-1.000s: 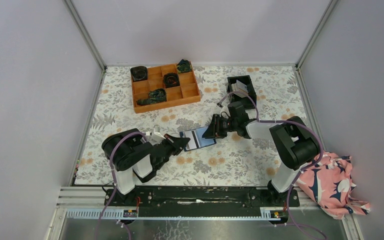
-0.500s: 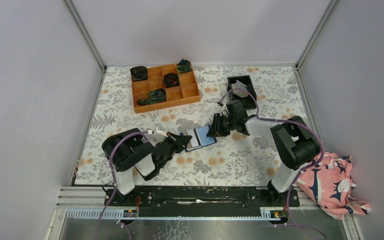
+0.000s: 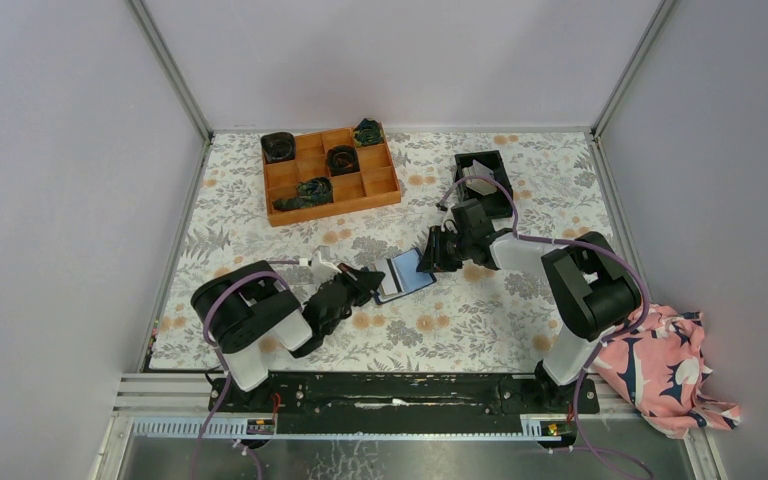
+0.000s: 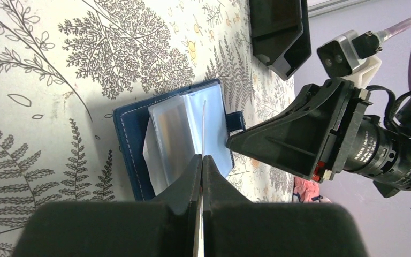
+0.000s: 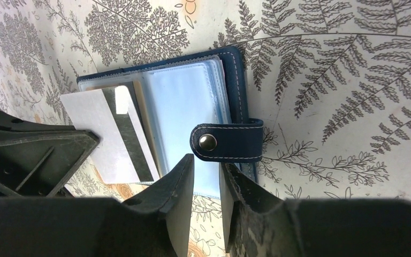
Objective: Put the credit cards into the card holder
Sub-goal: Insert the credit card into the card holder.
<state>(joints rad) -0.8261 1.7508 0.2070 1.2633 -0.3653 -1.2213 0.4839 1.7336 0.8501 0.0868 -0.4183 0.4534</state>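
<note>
While left fingers (image 4: 184, 182) pinch a card (image 5: 107, 134) over the open holder (image 4: 134, 139) and right fingers (image 5: 176, 182), slightly spread, rest by its tab (image 5: 227, 142), insertion appears in hand, requiring card-to-slot alignment.

Three cameras: one high and wide, two low and facing each other.
The top camera looks down from behind the arm bases over the whole desk (image 3: 260, 230). Each wrist camera sights along its own tool, left tool (image 4: 202, 160) and right tool (image 5: 207, 163), from opposite sides. Both sit very near the open card holder (image 4: 134, 128) and the credit card (image 5: 93, 115), which all three views share.
</note>
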